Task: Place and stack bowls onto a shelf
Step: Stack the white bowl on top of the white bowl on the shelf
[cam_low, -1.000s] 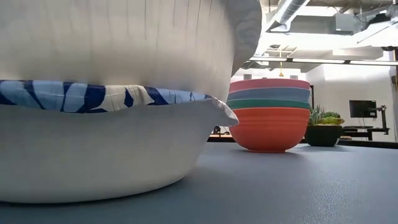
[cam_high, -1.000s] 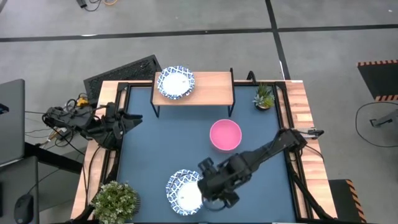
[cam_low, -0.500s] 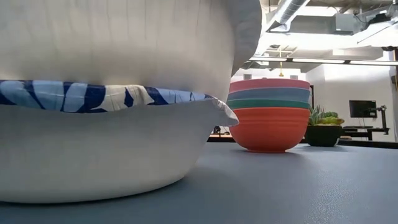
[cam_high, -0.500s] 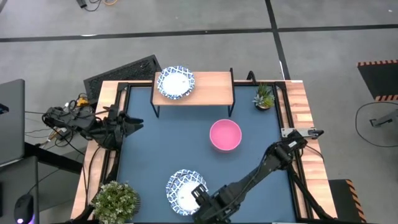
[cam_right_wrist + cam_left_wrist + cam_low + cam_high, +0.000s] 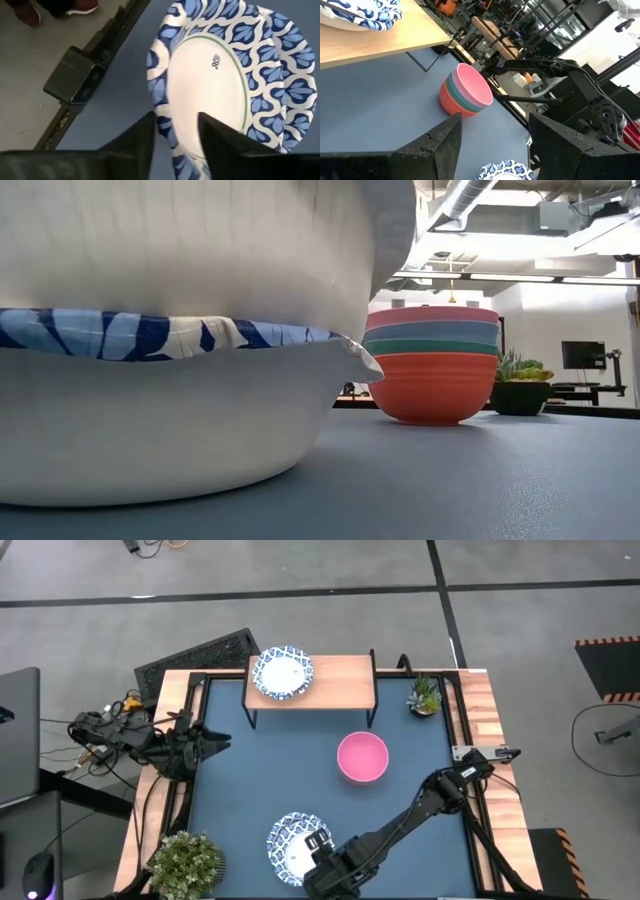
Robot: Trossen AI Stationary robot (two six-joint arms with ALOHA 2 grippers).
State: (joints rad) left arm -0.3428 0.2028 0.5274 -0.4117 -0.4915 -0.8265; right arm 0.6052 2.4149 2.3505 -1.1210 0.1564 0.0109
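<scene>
Two stacked white bowls with blue patterned rims sit on their base near the table's near edge and fill the low view (image 5: 160,420). My right gripper (image 5: 318,862) is open at these bowls' near rim (image 5: 160,117); one finger is over the inside and one outside. Another patterned bowl (image 5: 282,672) rests on the left end of the wooden shelf (image 5: 340,680). A nested stack with a pink bowl on top (image 5: 362,757) stands mid-table; from the side it shows pink, lavender, green and red (image 5: 432,365). My left gripper (image 5: 222,738) waits open at the left edge. My right gripper points steeply down at the table's near side, its fingers (image 5: 135,145) on either side of the patterned bowls' near rim (image 5: 162,125). I cannot tell whether either finger touches the rim. The bowls stay on the table.
A bushy potted plant (image 5: 185,862) stands at the near left corner and a small one (image 5: 424,693) at the far right, beside the shelf. A dark box (image 5: 75,82) sits on the near edge close to the stacked bowls. Bare blue tabletop (image 5: 250,780) lies between the bowls.
My right gripper moved from the patterned bowls' right side toward the table's near edge and a little left. It now meets the bowls from the near side. The bowls and the other things have stayed in place.
</scene>
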